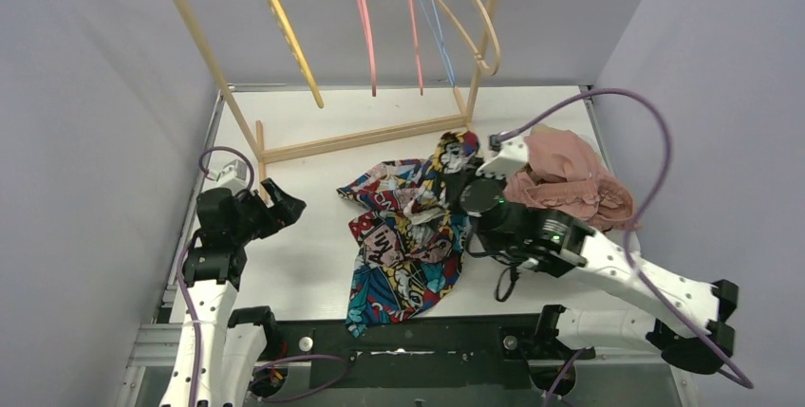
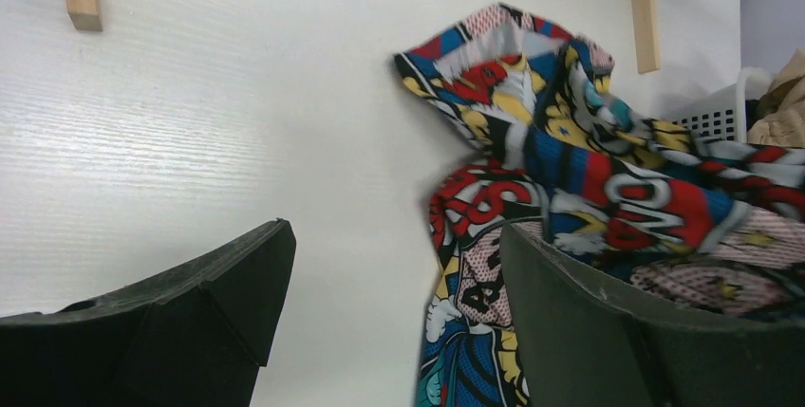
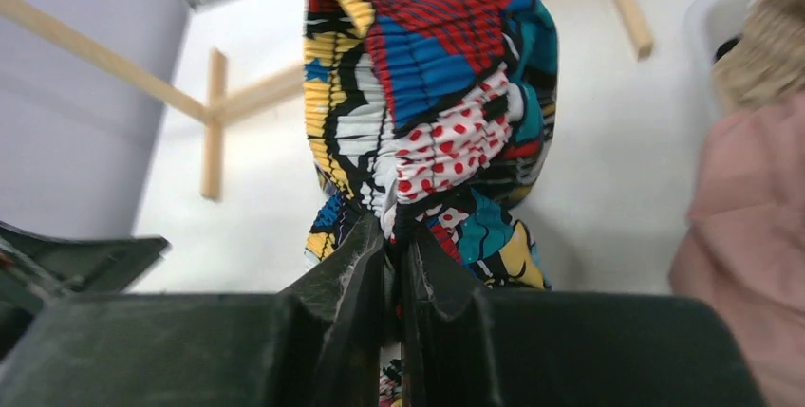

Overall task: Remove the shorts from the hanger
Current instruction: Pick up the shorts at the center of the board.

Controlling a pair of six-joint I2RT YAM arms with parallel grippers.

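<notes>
We have the right gripper (image 3: 394,236) pinched tight on the print shorts (image 1: 408,236), its jaws together on the gathered waistband, which bunches up above the fingertips in the right wrist view. The left gripper (image 2: 394,231) has its jaws wide apart with nothing between them, low over the table (image 1: 313,265) on the left side.

The shorts lie off the hangers (image 1: 361,18), which hang bare on the rack (image 1: 361,138). They sprawl on the table between our two arms. The long axis runs on a slant. The waistband is at the far right end, in our right jaws, and the legs trail back toward the near left, with one fold spread out to the left. So the cloth hangs away from the right gripper toward the arm bases. From the left gripper it sits off to the right, near but not touching.

The pink pair (image 1: 570,179) is heaped in the basket (image 2: 712,118), just beside the right wrist on its right.

We judge the right arm to be the one to act. A lift and a swing to the right would pull the trailing legs after the waistband. The risk is that the loose end drags along the table.
</notes>
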